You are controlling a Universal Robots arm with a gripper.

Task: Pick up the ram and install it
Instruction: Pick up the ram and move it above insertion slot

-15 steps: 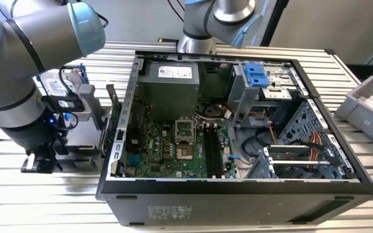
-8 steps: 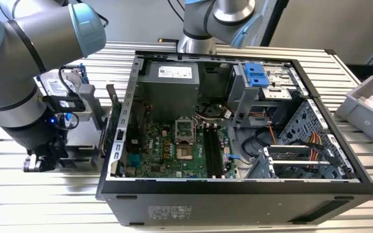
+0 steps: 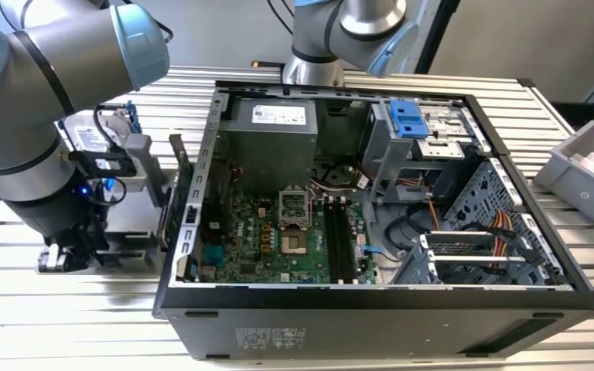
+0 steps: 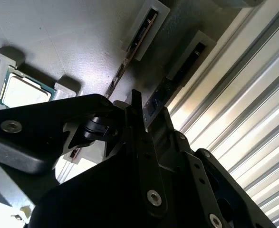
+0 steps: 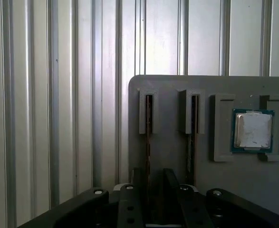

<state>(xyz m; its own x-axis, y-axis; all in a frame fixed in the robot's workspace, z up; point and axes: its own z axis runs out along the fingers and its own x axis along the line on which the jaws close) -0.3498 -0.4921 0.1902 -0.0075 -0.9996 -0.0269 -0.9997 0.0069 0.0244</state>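
Two ram sticks stand on edge in slots of a grey holder plate (image 5: pixel 172 85). The ram (image 5: pixel 149 118) nearer the plate's edge runs down between my gripper's fingers; in the second wrist view this ram (image 4: pixel 175 78) also passes between them. My gripper (image 5: pixel 153 183) (image 4: pixel 153 111) is open, its black fingers straddling the stick with a gap on either side. The other ram (image 5: pixel 192 118) (image 4: pixel 129 57) stands free beside it. In the exterior view my gripper (image 3: pixel 68 251) hangs low over the holder at that view's left, beside the computer case.
A square silver processor chip (image 5: pixel 252 130) (image 4: pixel 23 90) lies in a recess of the same plate. The open computer case (image 3: pixel 380 297) holds a green motherboard (image 3: pixel 266 239) with dark memory slots (image 3: pixel 339 232). A grey bin (image 3: pixel 586 166) stands at the exterior view's right. The table (image 5: pixel 44 95) is ribbed metal.
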